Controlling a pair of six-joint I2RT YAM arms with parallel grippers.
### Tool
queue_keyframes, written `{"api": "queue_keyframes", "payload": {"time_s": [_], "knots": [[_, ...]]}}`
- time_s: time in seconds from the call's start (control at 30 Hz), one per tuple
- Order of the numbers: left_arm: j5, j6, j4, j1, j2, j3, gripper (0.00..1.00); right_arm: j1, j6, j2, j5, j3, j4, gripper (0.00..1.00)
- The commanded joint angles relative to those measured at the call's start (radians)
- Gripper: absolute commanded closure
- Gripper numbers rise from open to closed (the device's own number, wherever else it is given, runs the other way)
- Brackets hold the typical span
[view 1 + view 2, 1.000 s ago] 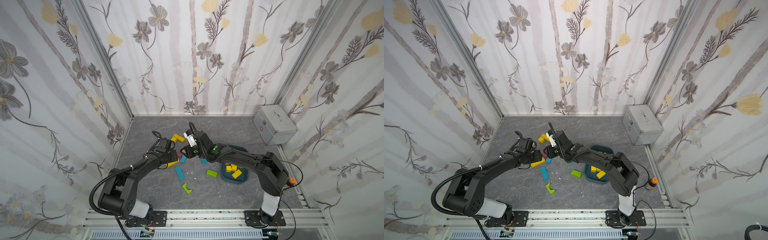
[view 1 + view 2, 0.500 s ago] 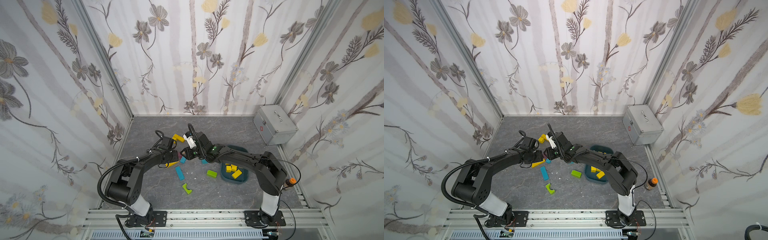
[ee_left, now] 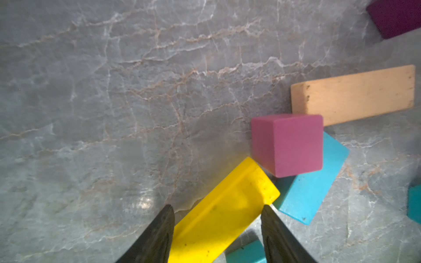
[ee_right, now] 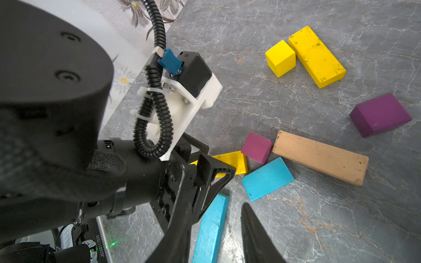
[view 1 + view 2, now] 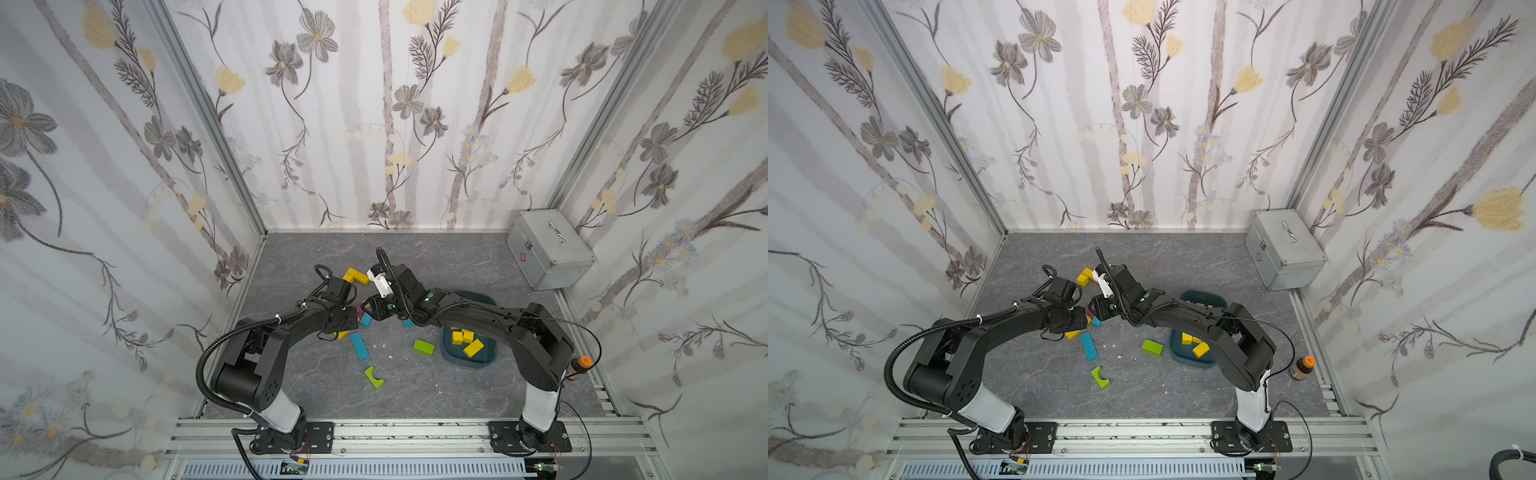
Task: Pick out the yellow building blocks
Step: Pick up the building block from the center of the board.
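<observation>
so the left gripper (image 3: 216,207) straddles a yellow bar (image 3: 239,189) near the table's (image 3: 114,91) middle, right by the pink cube (image 3: 289,145), can't tell if it's squeezing, and the right gripper (image 4: 216,218) hangs apart, empty

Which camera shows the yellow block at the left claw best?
The left wrist view: the yellow bar fills the foreground between the fingertips of the left gripper. The right wrist view shows only one end behind that gripper; both top views show just a sliver.

High top views look down; close wrist views share pink cube (image 3: 287,145).
</observation>
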Motion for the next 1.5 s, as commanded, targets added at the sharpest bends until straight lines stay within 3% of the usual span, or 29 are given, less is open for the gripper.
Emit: {"api": "queue_keyframes", "payload": {"time_s": [0.0, 0.3, 0.9, 1.3, 1.47], "knots": [[-0.041, 0.013, -0.029, -0.007, 0.006, 0.000, 0.40, 0.001, -0.004, -0.001, -0.001, -0.001, 0.023, 0.62], [-0.078, 0.032, -0.065, -0.034, 0.032, 0.022, 0.47, 0.000, -0.002, -0.008, 0.004, -0.013, 0.028, 0.62], [-0.086, 0.034, -0.062, -0.036, 0.043, 0.021, 0.71, 0.000, -0.001, -0.014, 0.015, -0.021, 0.027, 0.63], [-0.095, 0.023, -0.041, -0.036, -0.042, 0.004, 0.81, -0.002, -0.001, -0.028, 0.012, -0.017, 0.031, 0.63], [-0.098, 0.021, -0.039, -0.036, -0.090, 0.004, 0.91, -0.004, -0.001, -0.038, 0.020, -0.019, 0.039, 0.63]]}}
